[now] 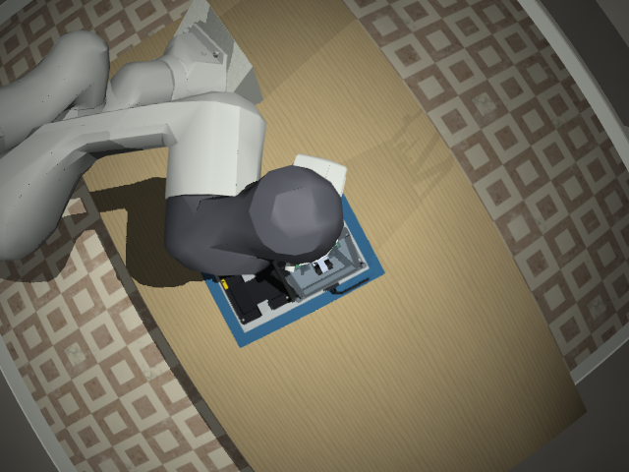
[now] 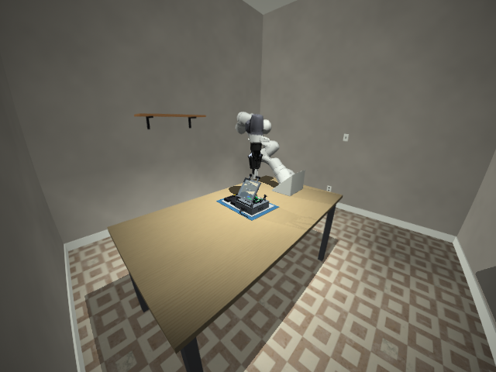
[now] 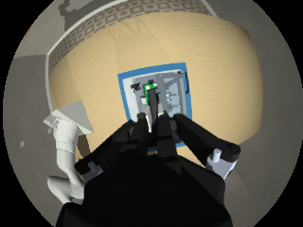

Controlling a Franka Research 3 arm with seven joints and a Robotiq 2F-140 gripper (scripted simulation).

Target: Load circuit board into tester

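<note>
The tester point(image 2: 258, 207) has its clear grey lid point(image 1: 317, 278) point(image 2: 249, 189) raised and leaning over the bay. The green circuit board point(image 2: 256, 198) point(image 3: 147, 88) lies in the tester under the lid, component side up; the lid's dark edge covers part of it in the wrist view. My gripper point(image 2: 253, 176) point(image 3: 155, 111) has the lid's dark edge visible between its fingers, and its tips are close to the lid's upper edge. Whether they touch cannot be told. The pins and the connector's direction are not clear. A small black post-like part point(image 2: 265, 196) point(image 3: 135, 87) stands beside the board.
A blue-edged mat point(image 1: 375, 265) point(image 2: 273, 207) point(image 3: 151, 70) lies under the tester. Black parts point(image 1: 244, 295) with a yellow mark sit at its left in the top view, and a thin black cable or handle point(image 1: 350, 288) is at its lower edge. The arm covers much of the mat there.
</note>
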